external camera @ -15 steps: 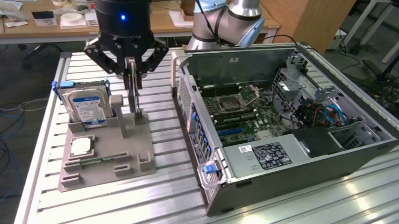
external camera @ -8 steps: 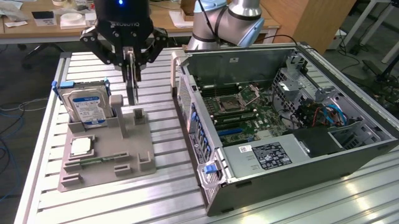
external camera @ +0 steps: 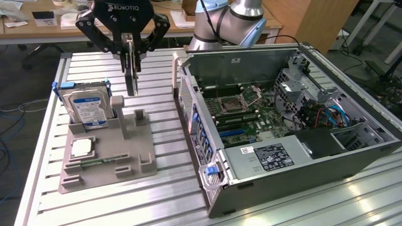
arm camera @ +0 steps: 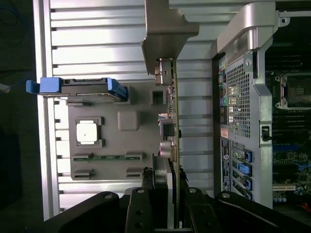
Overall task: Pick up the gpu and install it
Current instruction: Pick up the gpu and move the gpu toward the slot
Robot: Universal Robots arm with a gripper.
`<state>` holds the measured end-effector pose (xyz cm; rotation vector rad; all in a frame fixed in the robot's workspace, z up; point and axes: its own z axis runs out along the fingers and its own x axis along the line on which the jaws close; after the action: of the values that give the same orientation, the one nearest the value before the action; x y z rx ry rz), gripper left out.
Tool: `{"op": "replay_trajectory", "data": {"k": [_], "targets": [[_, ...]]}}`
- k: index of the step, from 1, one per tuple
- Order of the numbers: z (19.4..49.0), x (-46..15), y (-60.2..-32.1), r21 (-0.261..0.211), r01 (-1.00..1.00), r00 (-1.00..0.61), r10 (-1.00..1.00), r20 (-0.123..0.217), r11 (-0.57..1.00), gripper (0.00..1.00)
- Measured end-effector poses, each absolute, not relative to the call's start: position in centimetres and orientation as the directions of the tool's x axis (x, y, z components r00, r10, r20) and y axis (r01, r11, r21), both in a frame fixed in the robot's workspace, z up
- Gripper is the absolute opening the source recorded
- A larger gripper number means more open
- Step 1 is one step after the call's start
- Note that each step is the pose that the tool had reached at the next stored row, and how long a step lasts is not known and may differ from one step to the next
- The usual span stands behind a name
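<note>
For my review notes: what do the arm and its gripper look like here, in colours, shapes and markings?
The arm is built of rounded silver-grey tubular segments with a light blue joint cap. The gripper is matte black, with white ROBOTIQ lettering across its body. Its two fingers are hinged black links joined by round pivot pins.

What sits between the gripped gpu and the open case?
Nothing: only bare table slats separate the gpu, hanging from the gripper, from the case wall. Both the exterior and wrist views show it.
</note>
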<state>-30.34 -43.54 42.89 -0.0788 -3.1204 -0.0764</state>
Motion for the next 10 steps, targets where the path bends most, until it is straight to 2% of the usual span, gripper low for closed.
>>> {"op": "replay_trajectory", "data": {"k": [5, 10], "targets": [[42.89, -30.31, -43.54, 0.048, 0.051, -0.999, 0.050, 0.021, 0.998, 0.28], [42.63, -30.07, -43.55, 0.027, 0.051, -0.999, 0.050, 0.019, 0.998, 0.28]]}}
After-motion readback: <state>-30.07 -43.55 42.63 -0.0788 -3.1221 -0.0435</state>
